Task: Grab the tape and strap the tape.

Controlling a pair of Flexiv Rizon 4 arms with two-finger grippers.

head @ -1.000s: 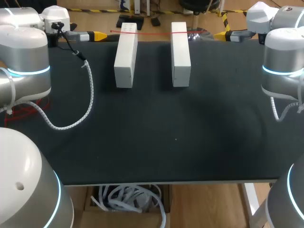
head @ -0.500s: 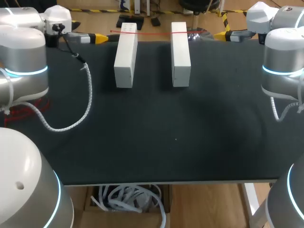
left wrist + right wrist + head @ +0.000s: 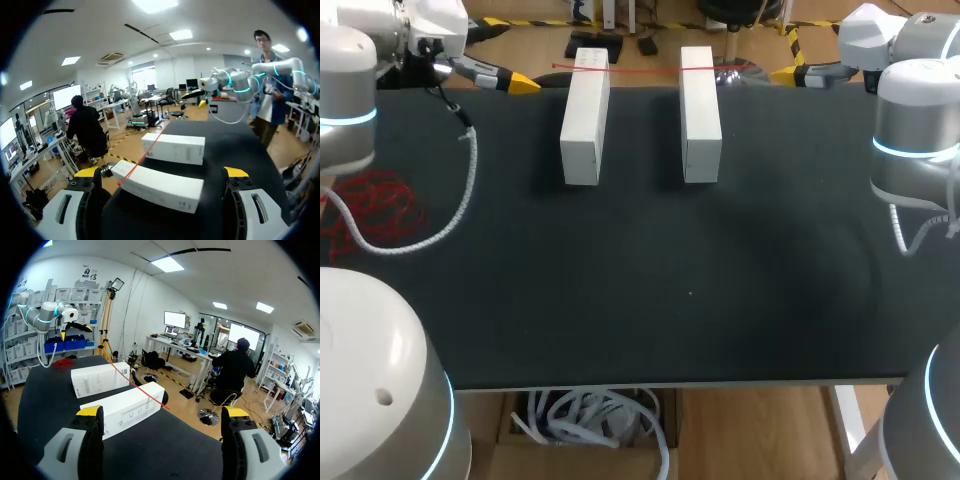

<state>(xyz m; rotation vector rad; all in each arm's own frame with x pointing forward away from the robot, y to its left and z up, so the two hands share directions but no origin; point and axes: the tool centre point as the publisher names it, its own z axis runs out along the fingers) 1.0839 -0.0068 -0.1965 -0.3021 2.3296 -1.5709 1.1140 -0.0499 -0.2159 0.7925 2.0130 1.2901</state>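
No legible text: faint print on white box (image 3: 125, 410) side, too small to read.

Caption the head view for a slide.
Red tape stretched across the far ends of two white boxes on a black table.

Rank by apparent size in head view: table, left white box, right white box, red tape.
1. Table, by far the largest.
2. Left white box and right white box: look alike, no ranking.
3. Red tape: thin line, smallest.

On the black table (image 3: 690, 300), lying parallel and apart near its far edge: left white box (image 3: 585, 115), right white box (image 3: 700, 112).
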